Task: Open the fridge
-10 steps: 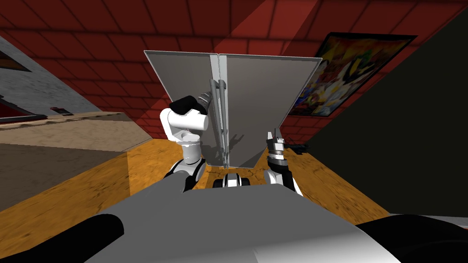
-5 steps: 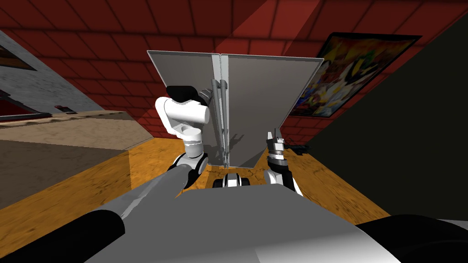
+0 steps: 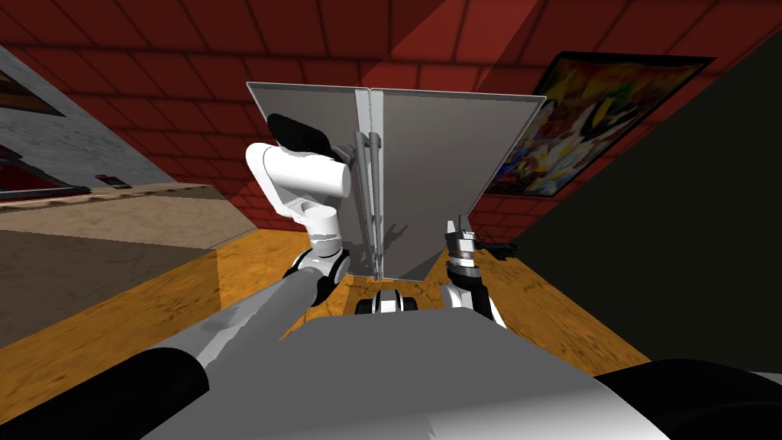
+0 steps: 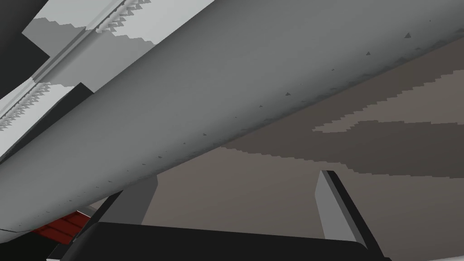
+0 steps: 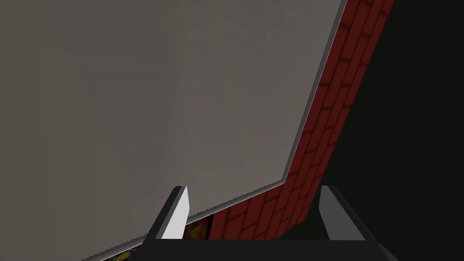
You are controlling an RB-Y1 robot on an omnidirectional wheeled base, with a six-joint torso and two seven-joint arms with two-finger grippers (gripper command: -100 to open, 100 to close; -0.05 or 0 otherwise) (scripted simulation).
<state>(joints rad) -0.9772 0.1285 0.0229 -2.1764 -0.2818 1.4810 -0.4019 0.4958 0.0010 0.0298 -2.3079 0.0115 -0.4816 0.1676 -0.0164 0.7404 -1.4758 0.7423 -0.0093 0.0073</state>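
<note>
**Head view:** The fridge [image 3: 450, 153] is standing in the upper middle of the frame. It is showing 2 grey doors with 2 long handles side by side in the middle. My left arm [image 3: 302, 179] is reaching up to the left handle [image 3: 359, 191]. The right gripper [image 3: 458, 227] is hanging low, right of centre, near the right door. A bright painting [image 3: 603, 114] is hanging in the upper right. I am finding no words on it and no brand on the fridge.

**Left wrist view:** The left gripper [image 4: 235, 181] is holding its 2 fingers wide apart, gripping nothing. The handle is crossing the frame as a fat grey bar just past the fingertips. I think the hand should be sliding forward until the bar sits between the fingers. Then it should be squeezing tight and pulling slowly in a curve, the way the door swings.

**Right wrist view:** The right fingers are also standing open and empty, facing the grey door and the red brick wall [image 5: 326, 136]. This arm should be staying out of the door's way.
</note>
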